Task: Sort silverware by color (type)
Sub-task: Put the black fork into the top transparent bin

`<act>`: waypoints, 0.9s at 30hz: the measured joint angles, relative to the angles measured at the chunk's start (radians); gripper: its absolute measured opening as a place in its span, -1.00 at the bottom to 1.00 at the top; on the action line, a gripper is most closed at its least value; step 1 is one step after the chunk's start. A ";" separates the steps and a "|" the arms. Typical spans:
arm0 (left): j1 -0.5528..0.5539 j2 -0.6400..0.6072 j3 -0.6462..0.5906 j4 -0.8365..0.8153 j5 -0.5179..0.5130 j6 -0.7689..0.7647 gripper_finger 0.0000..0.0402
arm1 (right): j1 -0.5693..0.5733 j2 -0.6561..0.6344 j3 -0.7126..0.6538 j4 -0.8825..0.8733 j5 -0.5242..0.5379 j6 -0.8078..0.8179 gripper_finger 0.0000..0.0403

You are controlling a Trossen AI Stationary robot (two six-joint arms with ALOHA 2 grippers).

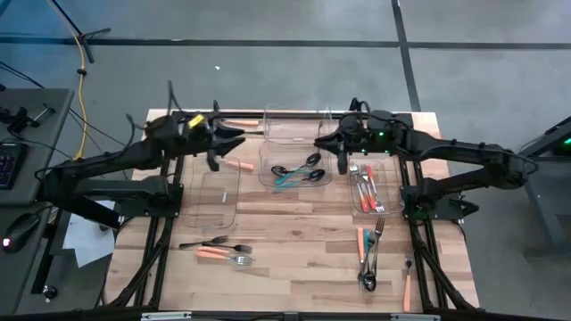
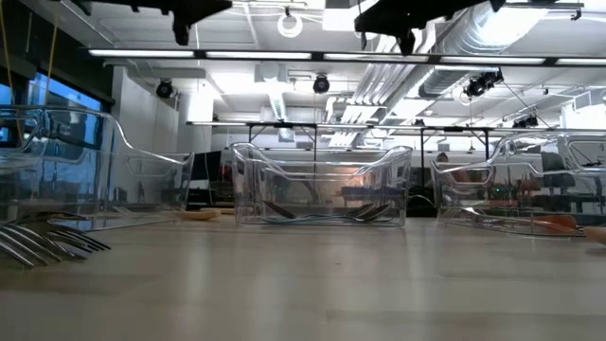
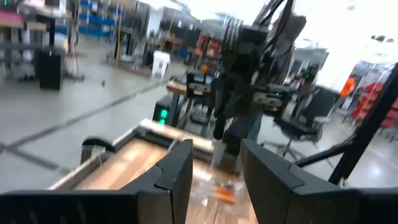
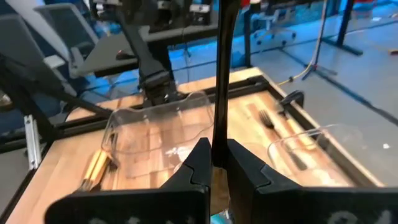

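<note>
Both dark arms reach inward over the far half of the light wooden desk (image 1: 294, 254), raised above the bins. The right gripper (image 1: 319, 141) hovers over the far edge of the middle clear plastic bin (image 1: 265, 169), and the right wrist view shows its fingers (image 4: 198, 163) clenched on a thin all-black utensil (image 4: 221, 74) that stands upright between them, its upper end out of frame. The left gripper (image 1: 239, 135) hangs just beside the same bin's far left corner; the left wrist view shows its fingers (image 3: 180, 171) released, a clear gap between them and nothing held. The high view lays out the silverware: black and teal-handled spoons (image 1: 299, 172) in the middle bin, orange-handled forks (image 1: 366, 189) in the right clear bin (image 1: 355, 209), an orange-handled piece (image 1: 237, 164) at the far edge of the left clear bin (image 1: 234, 205), a small cluster of orange and black pieces (image 1: 221, 250) on the near left of the desk, and another mixed cluster (image 1: 368, 252) near right, all well apart from either gripper. The low view shows only the grippers' dark undersides at the top, with fork tines (image 2: 47, 242) lying on the desk at its left edge.
</note>
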 joint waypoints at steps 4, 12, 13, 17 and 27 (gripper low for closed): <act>-0.027 -0.058 -0.055 0.012 -0.011 0.008 -0.50 | -0.007 -0.031 0.000 -0.007 0.002 -0.007 -0.95; -0.108 -0.068 -0.132 0.091 -0.097 -0.024 -0.95 | -0.004 -0.028 0.000 -0.011 0.002 -0.014 -0.95; -0.114 -0.068 -0.132 0.092 -0.112 -0.021 -0.96 | -0.004 -0.028 0.000 -0.011 0.002 -0.017 -0.95; -0.123 -0.068 -0.132 0.109 -0.136 -0.007 -0.99 | -0.005 -0.028 0.000 -0.011 0.002 -0.022 -0.95; -0.123 -0.068 -0.132 0.144 -0.163 -0.007 -1.00 | -0.005 0.007 0.033 -0.039 0.053 0.031 -0.95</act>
